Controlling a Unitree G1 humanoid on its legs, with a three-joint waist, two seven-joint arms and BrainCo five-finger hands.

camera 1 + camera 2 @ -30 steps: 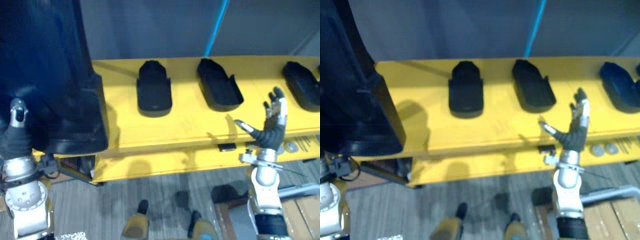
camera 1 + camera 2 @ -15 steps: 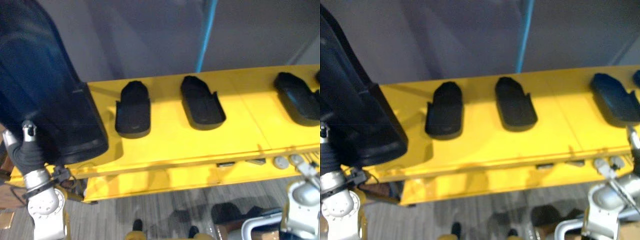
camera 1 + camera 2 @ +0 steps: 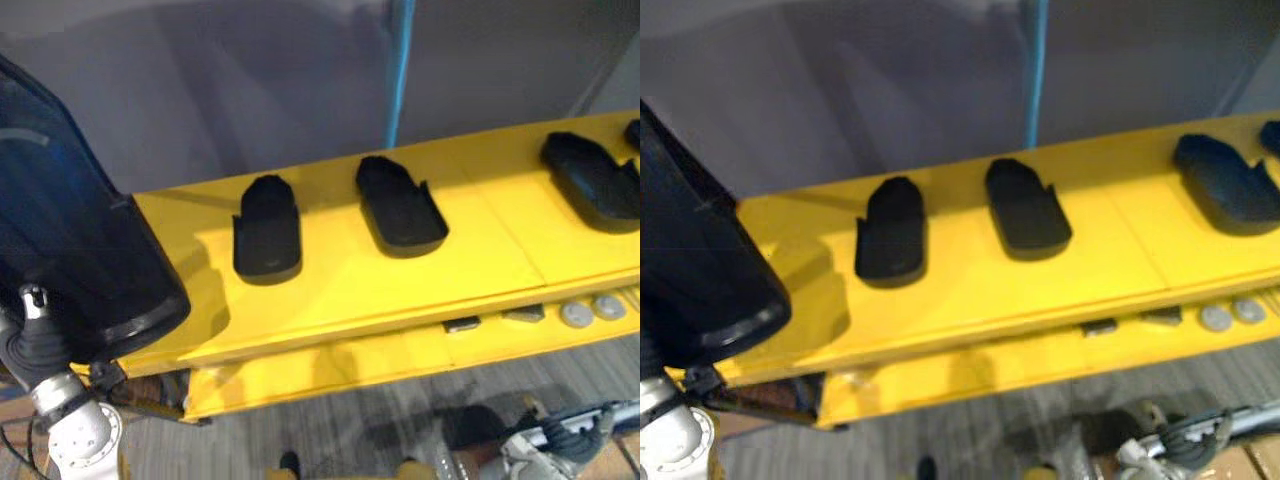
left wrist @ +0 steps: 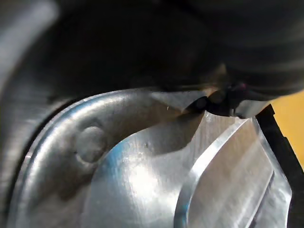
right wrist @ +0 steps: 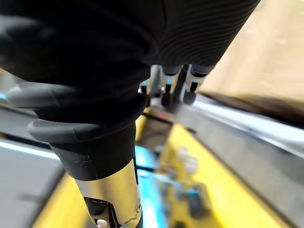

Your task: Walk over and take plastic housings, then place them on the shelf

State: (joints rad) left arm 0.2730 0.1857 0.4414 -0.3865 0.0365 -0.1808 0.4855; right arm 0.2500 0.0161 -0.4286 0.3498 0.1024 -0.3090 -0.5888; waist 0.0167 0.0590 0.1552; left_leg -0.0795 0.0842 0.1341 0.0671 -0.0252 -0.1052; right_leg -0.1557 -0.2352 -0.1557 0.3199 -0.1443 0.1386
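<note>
Far left: left hand (image 3: 33, 338) at lower edge of big housing (image 3: 75, 240), apparently carrying it; grip hidden behind the black shell, cannot tell. Big housing upright, overlapping left end of yellow shelf (image 3: 340, 290). Lying flat along shelf top, well apart: second housing (image 3: 267, 228), third housing (image 3: 400, 203), fourth housing (image 3: 592, 178). Low at right: right hand (image 5: 167, 89) slack, loosely open, holding and touching nothing.

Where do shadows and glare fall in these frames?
Left eye view: the large black housing throws a shadow onto the yellow shelf beside it. Left wrist view: bright glare streaks a curved silver surface.
</note>
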